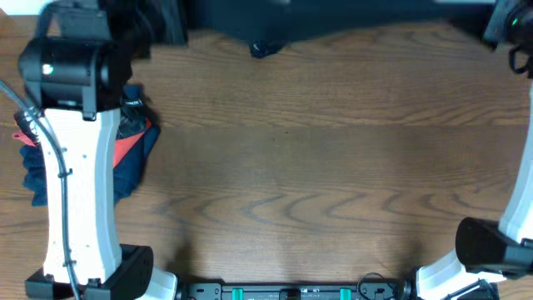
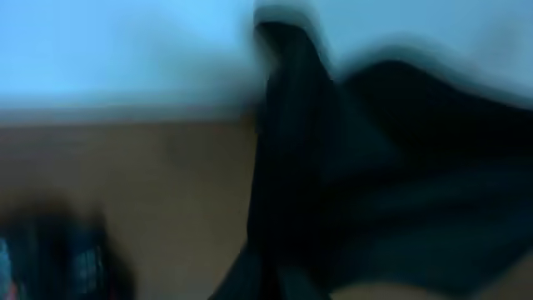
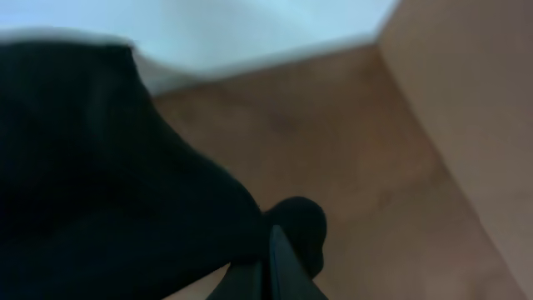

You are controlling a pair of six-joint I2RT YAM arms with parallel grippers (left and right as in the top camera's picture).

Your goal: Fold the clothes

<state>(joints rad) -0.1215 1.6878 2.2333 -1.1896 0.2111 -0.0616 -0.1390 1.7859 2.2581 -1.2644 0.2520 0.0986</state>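
Note:
The black polo shirt point(image 1: 333, 21) is held up in the air between my grippers, a dark band at the top of the overhead view. My left gripper point(image 1: 158, 25) is at its far left end and my right gripper point(image 1: 512, 29) is at its far right end. The left wrist view is blurred. In it the black fabric point(image 2: 400, 167) fills the right side and a strand of it runs down into my left jaws point(image 2: 271, 287), which look shut on it. In the right wrist view my jaws point(image 3: 275, 267) are shut on a bunch of the black fabric point(image 3: 100, 183). Collar, buttons and logo are hidden.
Folded navy and red garments point(image 1: 133, 150) lie at the left, partly under my left arm point(image 1: 75, 183). The wooden table point(image 1: 316, 167) spreads across the middle. My right arm's base point(image 1: 491, 250) is at the bottom right. My right arm's white forearm shows on the right.

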